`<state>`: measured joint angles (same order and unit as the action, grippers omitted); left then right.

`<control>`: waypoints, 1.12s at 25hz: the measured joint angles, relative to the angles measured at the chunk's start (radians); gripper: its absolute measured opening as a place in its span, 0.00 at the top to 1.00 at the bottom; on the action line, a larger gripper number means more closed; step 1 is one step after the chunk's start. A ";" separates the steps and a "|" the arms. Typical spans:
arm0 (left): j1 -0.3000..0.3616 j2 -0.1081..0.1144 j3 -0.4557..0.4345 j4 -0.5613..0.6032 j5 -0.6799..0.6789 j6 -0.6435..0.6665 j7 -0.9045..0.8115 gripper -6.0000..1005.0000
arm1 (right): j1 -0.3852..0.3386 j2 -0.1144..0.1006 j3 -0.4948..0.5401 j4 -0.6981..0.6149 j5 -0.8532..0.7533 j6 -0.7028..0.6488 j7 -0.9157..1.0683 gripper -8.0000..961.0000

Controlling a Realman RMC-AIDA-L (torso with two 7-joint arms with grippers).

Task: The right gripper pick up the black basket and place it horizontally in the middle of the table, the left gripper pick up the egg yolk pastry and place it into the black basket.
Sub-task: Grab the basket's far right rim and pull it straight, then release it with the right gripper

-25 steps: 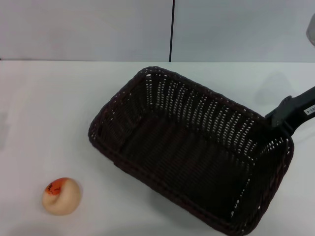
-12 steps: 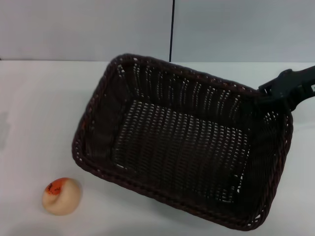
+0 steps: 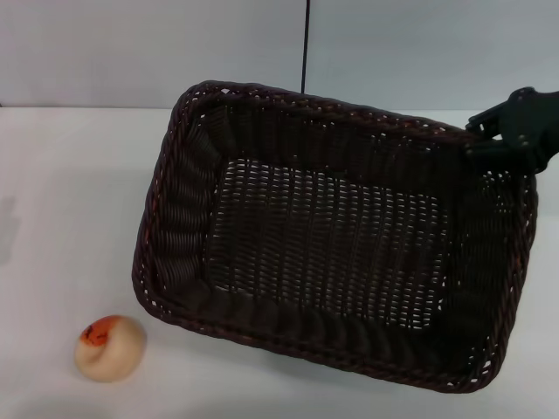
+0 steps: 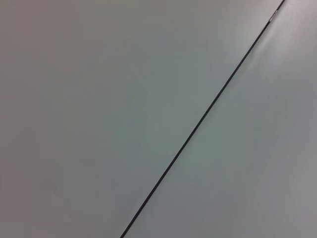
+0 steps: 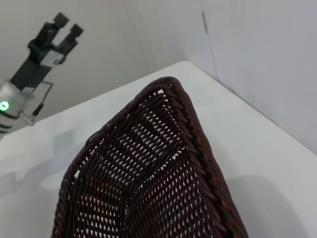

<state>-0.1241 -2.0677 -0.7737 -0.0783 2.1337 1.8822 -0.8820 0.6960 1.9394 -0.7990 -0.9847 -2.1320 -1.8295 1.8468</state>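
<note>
The black basket (image 3: 332, 244) fills the middle of the head view, its long side lying almost across the table (image 3: 70, 218) and its open top facing up. My right gripper (image 3: 491, 140) is shut on the basket's far right rim. The basket's weave and braided rim also show close up in the right wrist view (image 5: 163, 163). The egg yolk pastry (image 3: 109, 347) lies on the table at the near left, apart from the basket. My left gripper (image 5: 68, 26) is out of the head view; the right wrist view shows it raised beyond the table, fingers apart and empty.
A grey wall with a thin dark vertical seam (image 3: 305, 48) stands behind the table. The left wrist view shows only that wall and the seam (image 4: 198, 124). Bare white tabletop lies left of the basket and around the pastry.
The basket has turned from a diagonal lie to nearly crosswise, its right end swinging toward the far side. My right gripper has moved back and up with it. The pastry has not moved.
</note>
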 joint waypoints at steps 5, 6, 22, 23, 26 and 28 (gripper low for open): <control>-0.006 0.001 -0.001 0.000 0.000 0.000 0.000 0.20 | 0.028 -0.008 -0.011 -0.013 0.002 -0.053 -0.073 0.80; -0.006 0.001 -0.001 0.000 0.000 0.000 0.000 0.20 | 0.034 -0.008 -0.011 -0.013 0.001 -0.062 -0.090 0.80; -0.003 -0.003 0.014 0.000 0.000 0.000 -0.038 0.20 | 0.049 -0.010 -0.011 0.050 -0.031 -0.064 -0.303 0.80; -0.004 -0.003 0.015 0.000 0.000 0.000 -0.043 0.20 | 0.049 -0.010 -0.011 0.050 -0.031 -0.064 -0.303 0.80; -0.005 -0.003 0.022 0.000 0.000 0.000 -0.051 0.20 | 0.048 -0.009 -0.018 0.051 -0.038 -0.058 -0.308 0.80; -0.005 -0.003 0.022 0.000 0.000 0.000 -0.051 0.20 | 0.050 -0.007 -0.021 0.046 -0.052 -0.054 -0.308 0.79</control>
<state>-0.1290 -2.0709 -0.7521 -0.0786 2.1337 1.8821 -0.9335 0.7461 1.9325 -0.8201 -0.9384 -2.1836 -1.8835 1.5384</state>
